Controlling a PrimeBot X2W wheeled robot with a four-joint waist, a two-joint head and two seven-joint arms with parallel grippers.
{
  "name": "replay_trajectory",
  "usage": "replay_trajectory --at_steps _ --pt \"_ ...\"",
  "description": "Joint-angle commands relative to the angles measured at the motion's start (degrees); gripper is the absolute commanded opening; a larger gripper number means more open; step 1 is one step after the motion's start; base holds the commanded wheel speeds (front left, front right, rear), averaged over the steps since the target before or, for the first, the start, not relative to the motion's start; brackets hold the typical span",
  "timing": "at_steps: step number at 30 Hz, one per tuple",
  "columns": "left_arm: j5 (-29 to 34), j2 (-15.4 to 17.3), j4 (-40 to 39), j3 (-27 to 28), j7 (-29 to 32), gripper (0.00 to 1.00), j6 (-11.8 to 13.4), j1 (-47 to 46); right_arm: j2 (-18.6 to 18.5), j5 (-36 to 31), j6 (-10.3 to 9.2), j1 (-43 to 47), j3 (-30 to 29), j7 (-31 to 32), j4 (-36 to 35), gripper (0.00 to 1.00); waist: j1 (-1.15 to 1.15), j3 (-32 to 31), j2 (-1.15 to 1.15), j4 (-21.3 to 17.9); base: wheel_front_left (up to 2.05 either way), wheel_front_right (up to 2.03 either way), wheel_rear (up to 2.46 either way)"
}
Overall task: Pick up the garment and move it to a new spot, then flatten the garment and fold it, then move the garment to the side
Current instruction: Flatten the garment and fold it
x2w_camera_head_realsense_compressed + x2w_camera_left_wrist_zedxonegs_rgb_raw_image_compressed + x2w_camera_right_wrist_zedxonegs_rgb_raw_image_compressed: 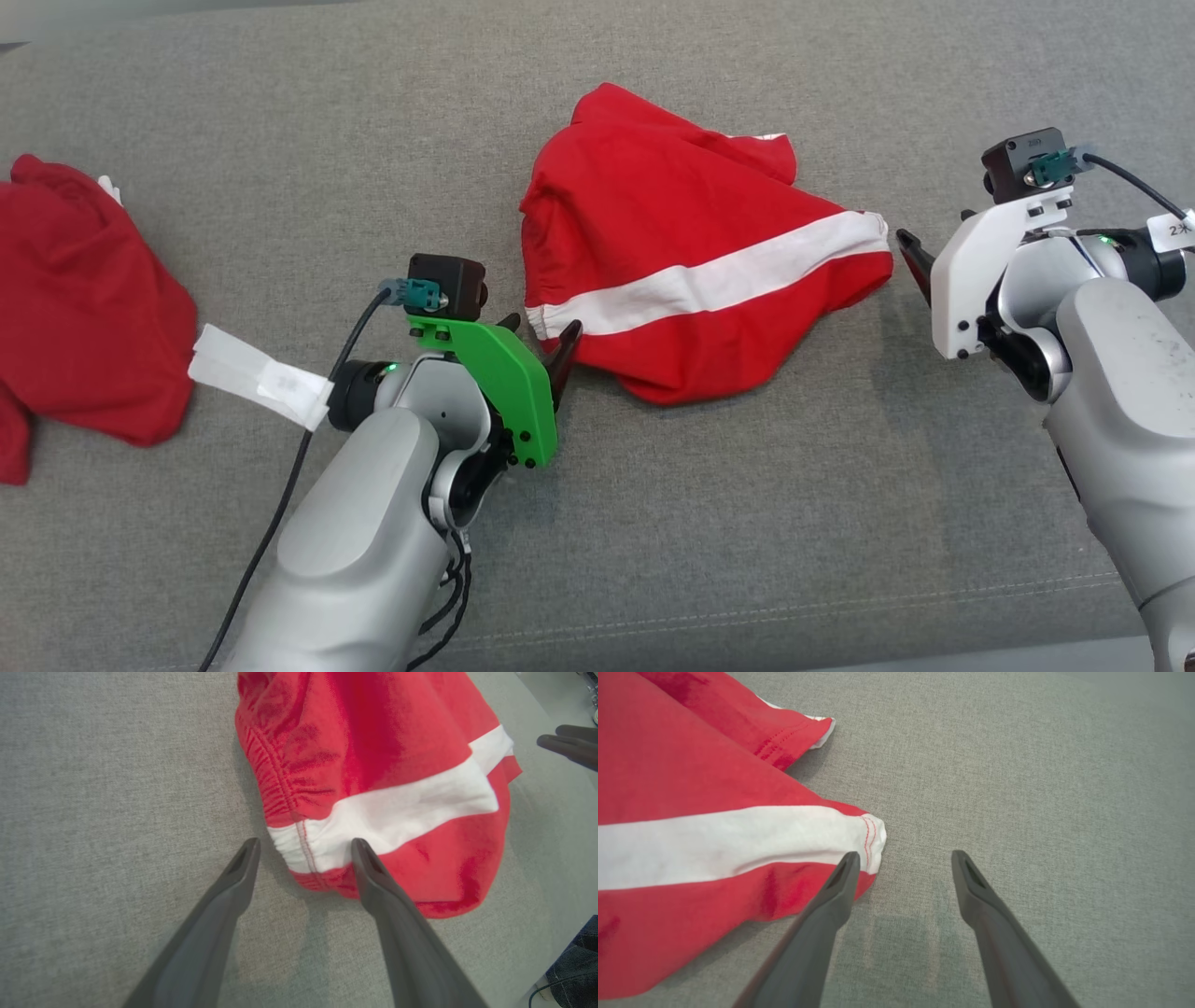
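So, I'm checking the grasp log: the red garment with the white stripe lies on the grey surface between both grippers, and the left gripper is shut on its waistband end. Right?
No. The left gripper is open, not shut on the garment: the left wrist view shows its fingers spread apart, the waistband end between them, unpinched. The rest holds.

- The garment (668,765) runs off the right wrist view's left edge.
- The other red cloth (84,308) is cropped at the head view's left.
- Print on the white tag (1178,229) is unreadable.
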Motion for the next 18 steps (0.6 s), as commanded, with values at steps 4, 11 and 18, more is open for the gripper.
replay_trajectory --at_steps 4,11,18 --pt "-1.39 0.17 1.23 -0.59 -0.94 1.00 1.64 -2.24 0.14 0.88 -0.06 -2.84 1.52 -1.86 3.19 1.00 -0.01 0.59 0.00 -0.06 0.00 0.00 0.00" --pt "-2.82 0.17 1.93 -2.17 0.17 0.92 3.41 -3.97 0.25 2.66 -0.06 -5.86 3.02 -1.96 7.52 1.00 -0.01 2.00 0.00 0.81 0.00 0.00 0.00" --pt "-3.60 0.17 2.46 -3.59 0.42 0.65 4.39 -5.19 1.31 6.56 -0.06 -7.97 4.76 -0.36 12.19 1.00 -0.01 3.60 0.00 1.94 0.00 0.00 0.00"
